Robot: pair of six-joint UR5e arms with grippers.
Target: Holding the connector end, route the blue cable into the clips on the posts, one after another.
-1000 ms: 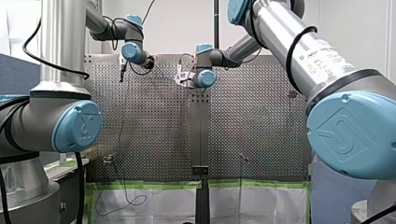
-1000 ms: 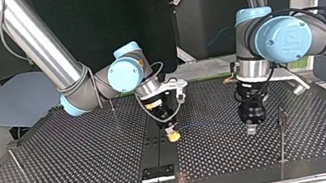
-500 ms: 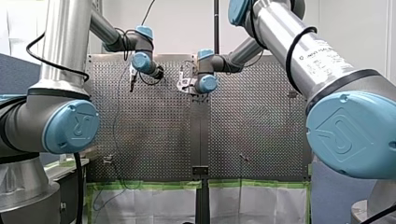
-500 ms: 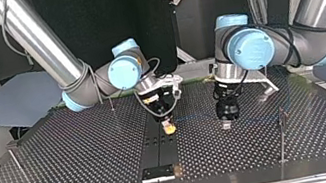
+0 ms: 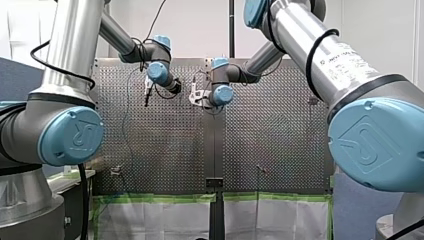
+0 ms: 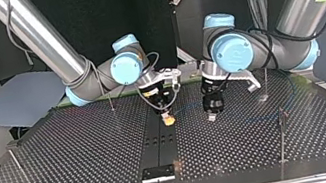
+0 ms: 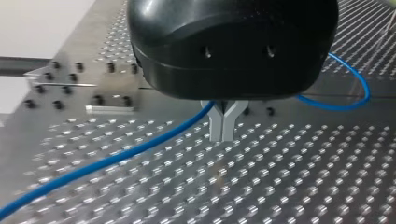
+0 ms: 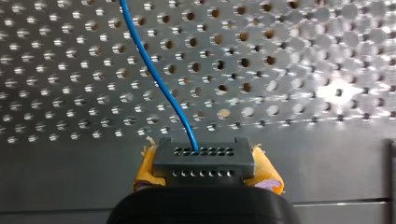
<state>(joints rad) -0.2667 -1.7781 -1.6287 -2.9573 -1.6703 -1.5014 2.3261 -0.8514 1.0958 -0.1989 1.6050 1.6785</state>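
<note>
In the right wrist view my right gripper (image 8: pixel 205 179) is shut on the grey connector (image 8: pixel 204 158), held between yellow pads (image 8: pixel 268 177). The blue cable (image 8: pixel 156 77) runs out of the connector over the perforated table. The left wrist view shows my left gripper (image 7: pixel 222 133) shut on the blue cable (image 7: pixel 116 156), which passes between its metal fingers near their base and loops off behind. In the top view my right gripper (image 6: pixel 168 119) and my left gripper (image 6: pixel 212 113) hang close together over the middle of the table, the blue cable (image 6: pixel 187 107) spanning between them.
Thin posts stand on the table in the top view: one (image 6: pixel 281 139) at the near right, one (image 6: pixel 266 81) at the far right, one (image 6: pixel 110 100) at the far left, one (image 6: pixel 16 160) at the near left. A black bracket (image 6: pixel 157 172) sits at the near middle edge.
In the top view my left gripper slid left and away from the camera, closing on my right gripper. My right gripper drew back a little with the connector. Both grips held.
</note>
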